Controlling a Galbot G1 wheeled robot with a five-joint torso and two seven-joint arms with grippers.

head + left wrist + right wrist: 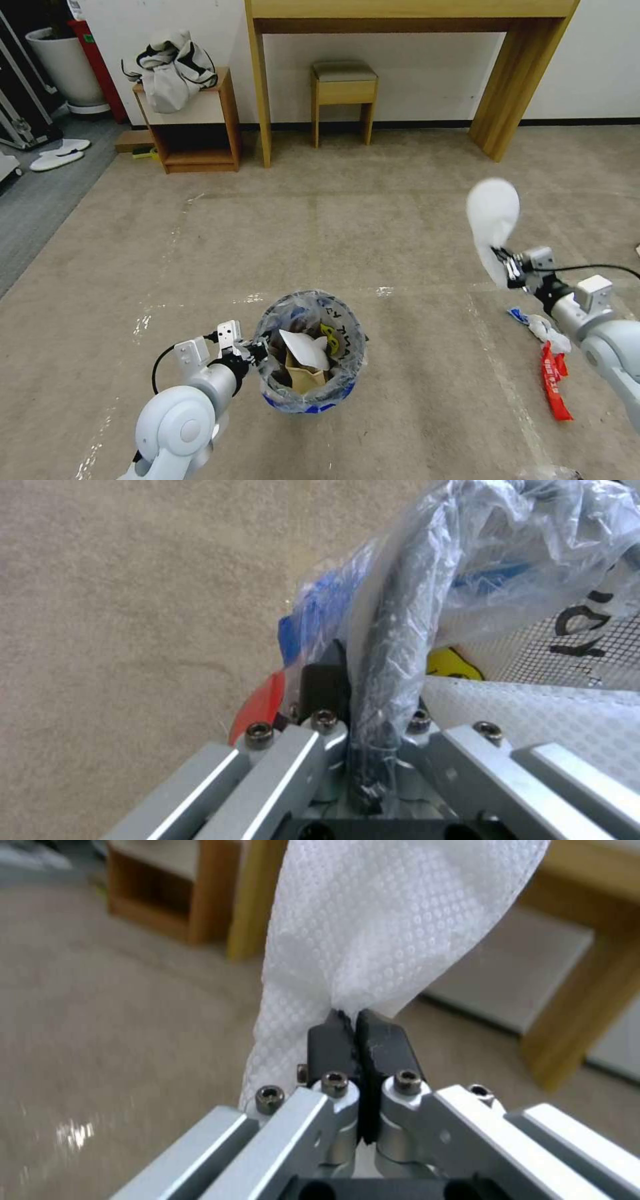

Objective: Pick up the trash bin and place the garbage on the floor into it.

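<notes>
The trash bin (312,404), pale with a blue band and a clear bag liner, hangs low in front of me. My left gripper (257,349) is shut on its rim (400,605), the black edge and plastic pinched between the fingers (325,680). Inside lie a white slipper (303,347) and a brown paper bag (305,380). My right gripper (505,264) is raised at the right, shut on another white slipper (492,212) that stands up above it (387,930). On the floor under the right arm lie a red wrapper (553,381) and white-blue crumpled papers (543,327).
A wooden desk (260,87), a stool (343,85) and a low shelf (200,140) carrying a grey-white jacket (170,67) line the far wall. A white planter (63,63) and a pair of white slippers (60,153) are far left. Clear plastic (550,473) lies near right.
</notes>
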